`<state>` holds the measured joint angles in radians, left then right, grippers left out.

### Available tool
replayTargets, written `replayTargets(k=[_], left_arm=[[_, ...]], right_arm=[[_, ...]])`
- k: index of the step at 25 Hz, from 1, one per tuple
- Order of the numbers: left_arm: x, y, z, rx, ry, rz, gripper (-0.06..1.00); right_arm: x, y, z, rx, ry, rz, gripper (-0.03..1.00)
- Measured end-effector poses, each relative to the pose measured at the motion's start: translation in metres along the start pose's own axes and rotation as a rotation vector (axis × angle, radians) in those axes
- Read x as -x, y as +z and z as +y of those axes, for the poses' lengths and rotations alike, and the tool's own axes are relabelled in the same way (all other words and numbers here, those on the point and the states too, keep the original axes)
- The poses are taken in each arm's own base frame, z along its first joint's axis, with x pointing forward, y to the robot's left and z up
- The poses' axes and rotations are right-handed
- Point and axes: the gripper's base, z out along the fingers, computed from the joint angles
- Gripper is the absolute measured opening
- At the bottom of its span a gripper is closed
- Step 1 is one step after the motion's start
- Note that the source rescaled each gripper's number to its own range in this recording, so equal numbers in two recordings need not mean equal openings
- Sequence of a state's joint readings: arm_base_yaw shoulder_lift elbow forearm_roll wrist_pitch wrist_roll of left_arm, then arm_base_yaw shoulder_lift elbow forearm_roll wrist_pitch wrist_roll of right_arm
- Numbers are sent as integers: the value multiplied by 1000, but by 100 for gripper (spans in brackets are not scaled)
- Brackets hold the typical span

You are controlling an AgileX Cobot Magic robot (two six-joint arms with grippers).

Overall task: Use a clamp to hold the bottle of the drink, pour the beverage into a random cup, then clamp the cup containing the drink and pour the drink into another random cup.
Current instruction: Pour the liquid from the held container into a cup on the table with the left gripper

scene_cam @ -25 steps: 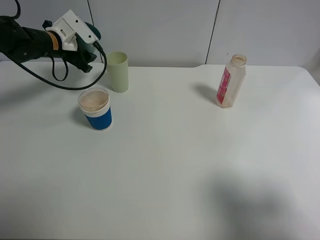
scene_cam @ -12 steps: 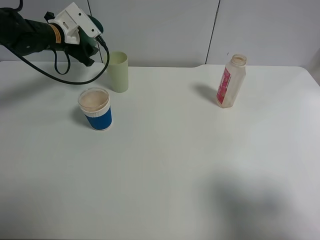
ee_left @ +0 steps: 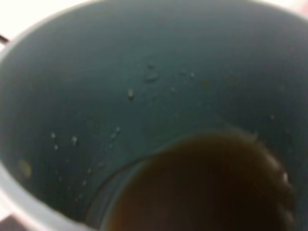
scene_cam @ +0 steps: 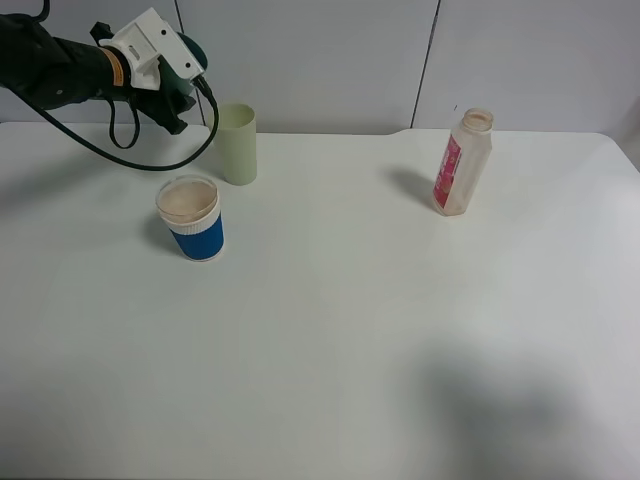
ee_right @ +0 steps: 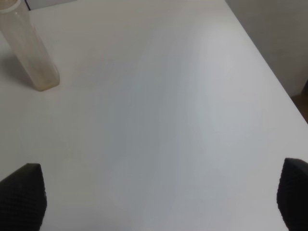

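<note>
Exterior high view: at far left, the left gripper (scene_cam: pixel 180 85) is clenching the teal cup (scene_cam: pixel 189 57) above the table (scene_cam: pixel 330 330), near the pale green tumbler (scene_cam: pixel 236 143) and blue cup (scene_cam: pixel 192 218). Dark beverage (ee_left: pixel 202 187) is pooling inside. Rightward, the bottle (scene_cam: pixel 460 165) is standing upright. The right gripper (ee_right: pixel 156 202) is hanging spread wide, grasping nothing.

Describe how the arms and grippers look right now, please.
The left arm is black, with an orange wrist band, a white angular plate and looping black cables. Of the right gripper only two black fingertips with dimpled pads show.
</note>
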<state>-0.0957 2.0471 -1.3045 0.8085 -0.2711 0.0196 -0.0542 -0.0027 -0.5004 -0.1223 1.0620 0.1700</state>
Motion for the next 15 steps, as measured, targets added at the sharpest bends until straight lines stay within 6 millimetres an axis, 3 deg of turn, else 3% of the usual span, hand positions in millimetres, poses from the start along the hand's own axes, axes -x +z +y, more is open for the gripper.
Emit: replayTargets(k=[7, 15], left_arm=[[10, 14, -10, -21, 30, -13, 1], [7, 14, -11, -27, 91, 11, 1]], right_arm=[[0, 0, 0, 0, 0, 0, 97], [0, 0, 0, 0, 0, 0, 97]])
